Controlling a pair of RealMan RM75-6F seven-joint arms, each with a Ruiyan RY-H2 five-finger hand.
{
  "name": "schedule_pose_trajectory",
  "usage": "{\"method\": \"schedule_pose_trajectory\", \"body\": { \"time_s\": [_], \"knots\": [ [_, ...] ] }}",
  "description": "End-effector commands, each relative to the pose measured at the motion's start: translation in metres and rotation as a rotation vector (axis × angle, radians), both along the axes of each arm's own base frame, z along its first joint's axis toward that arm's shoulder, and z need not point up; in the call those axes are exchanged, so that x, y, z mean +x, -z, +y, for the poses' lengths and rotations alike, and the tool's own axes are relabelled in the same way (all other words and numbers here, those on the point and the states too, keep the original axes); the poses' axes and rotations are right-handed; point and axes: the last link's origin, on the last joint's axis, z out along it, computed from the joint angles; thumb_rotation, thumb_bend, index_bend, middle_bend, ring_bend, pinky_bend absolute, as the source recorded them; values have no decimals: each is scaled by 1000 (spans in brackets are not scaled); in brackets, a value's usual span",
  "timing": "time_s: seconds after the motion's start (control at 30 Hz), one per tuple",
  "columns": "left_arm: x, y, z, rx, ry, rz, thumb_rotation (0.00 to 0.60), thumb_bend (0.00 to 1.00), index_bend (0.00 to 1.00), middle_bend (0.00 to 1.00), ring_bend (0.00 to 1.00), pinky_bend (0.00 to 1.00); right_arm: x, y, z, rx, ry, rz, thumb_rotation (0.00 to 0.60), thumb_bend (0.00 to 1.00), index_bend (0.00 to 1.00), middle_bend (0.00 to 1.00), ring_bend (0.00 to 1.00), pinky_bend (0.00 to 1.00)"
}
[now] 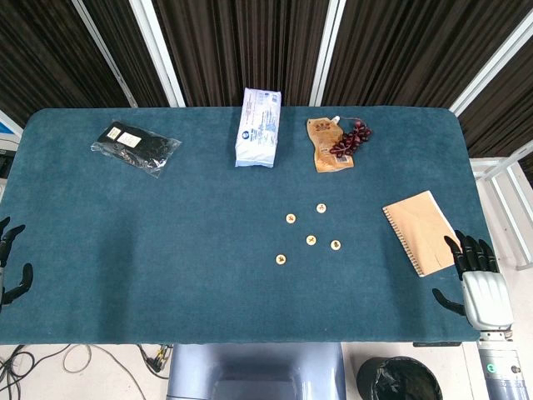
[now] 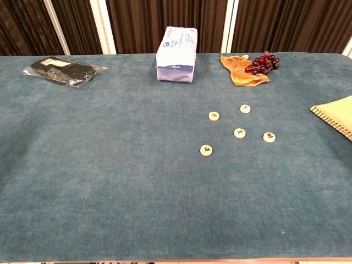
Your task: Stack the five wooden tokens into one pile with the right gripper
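Desk (image 1: 166, 250) fills the frame, blue cloth. Right hand (image 1: 479, 283) at lower right edge, fingers apart, holding nothing; left hand (image 1: 10, 260) at far left edge, fingers spread, empty. Five tokens (image 1: 311, 240) lie flat and well apart, right of centre, none stacked. Advice: choose the middle token as base, pinch each by its rim, lower squarely.
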Motion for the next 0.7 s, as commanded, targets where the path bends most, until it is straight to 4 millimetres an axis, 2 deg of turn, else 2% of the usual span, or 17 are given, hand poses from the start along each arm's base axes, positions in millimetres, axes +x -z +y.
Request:
{"method": "schedule_pose_trajectory", "body": {
  "time_s": [0.03, 0.27, 0.7],
  "knots": [
    [0, 0, 0, 0, 1, -1, 600, 483, 143, 0, 0, 0, -1, 1, -1, -5, 3, -4, 600, 276, 71, 0, 0, 0],
    [2, 0, -2, -2, 7, -2, 600, 483, 143, 0, 0, 0, -1, 4, -2, -24, 17, -25, 600, 276, 72, 0, 0, 0],
    [2, 1, -2, -7, 5, -17, 600, 482, 143, 0, 0, 0, -5, 3, -4, -47, 139, -179, 600, 275, 72, 0, 0, 0]
  ]
}}
